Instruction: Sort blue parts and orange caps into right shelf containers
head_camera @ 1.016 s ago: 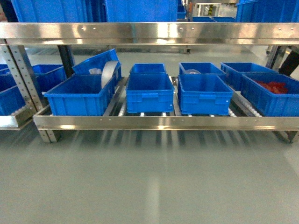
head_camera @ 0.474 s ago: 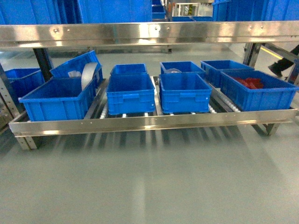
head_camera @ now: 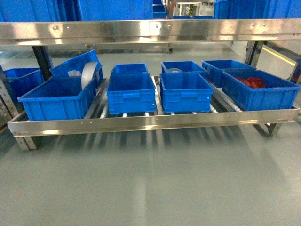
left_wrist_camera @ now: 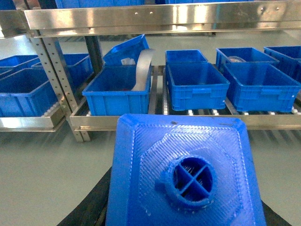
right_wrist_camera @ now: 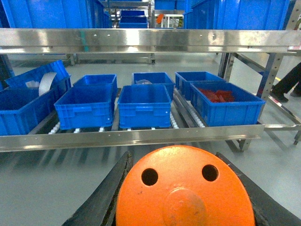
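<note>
Blue part [left_wrist_camera: 183,176] fills my left wrist view, its round stud facing the camera, clamped between the dark fingers [left_wrist_camera: 89,209] of my left gripper [left_wrist_camera: 183,207]. On the right wrist view an orange cap [right_wrist_camera: 184,188] shows its flat top with two dark holes, pinched by the right gripper [right_wrist_camera: 184,202]. Ahead, the right shelf [head_camera: 150,123] carries two rows of blue containers [head_camera: 131,94] on white rollers; the far-left one [head_camera: 77,66] sits tilted, and the near-right bin [head_camera: 258,89] holds red pieces [head_camera: 251,83]. Neither arm appears in my head view.
</note>
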{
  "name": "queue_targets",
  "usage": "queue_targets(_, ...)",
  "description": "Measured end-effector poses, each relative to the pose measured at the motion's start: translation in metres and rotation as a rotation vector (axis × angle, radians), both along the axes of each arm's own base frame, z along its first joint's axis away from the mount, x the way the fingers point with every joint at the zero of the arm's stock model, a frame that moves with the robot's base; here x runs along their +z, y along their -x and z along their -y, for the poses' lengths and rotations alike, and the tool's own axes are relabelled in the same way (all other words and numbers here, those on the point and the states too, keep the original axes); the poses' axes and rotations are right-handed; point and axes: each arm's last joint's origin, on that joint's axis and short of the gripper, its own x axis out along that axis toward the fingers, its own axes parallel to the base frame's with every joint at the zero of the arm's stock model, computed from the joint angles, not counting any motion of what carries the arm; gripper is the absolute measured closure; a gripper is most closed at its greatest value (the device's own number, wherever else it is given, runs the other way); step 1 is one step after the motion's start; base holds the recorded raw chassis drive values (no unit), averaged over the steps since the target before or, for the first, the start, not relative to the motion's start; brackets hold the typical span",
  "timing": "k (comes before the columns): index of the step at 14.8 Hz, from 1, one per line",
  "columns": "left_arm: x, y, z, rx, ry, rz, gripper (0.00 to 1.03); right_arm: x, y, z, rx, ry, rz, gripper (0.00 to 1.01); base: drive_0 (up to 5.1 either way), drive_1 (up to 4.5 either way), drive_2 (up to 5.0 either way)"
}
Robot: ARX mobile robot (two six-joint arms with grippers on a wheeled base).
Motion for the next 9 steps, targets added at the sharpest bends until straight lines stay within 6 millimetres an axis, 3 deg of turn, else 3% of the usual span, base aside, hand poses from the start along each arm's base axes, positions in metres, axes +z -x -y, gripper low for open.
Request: queue_targets(9,-0.0005,0.0001,0.0,0.0,0.001,-0.004,0.58,-0.0002,0.0001,0.0,0.002,0.0,-0.002,0.58,0.0,0.0,0.0)
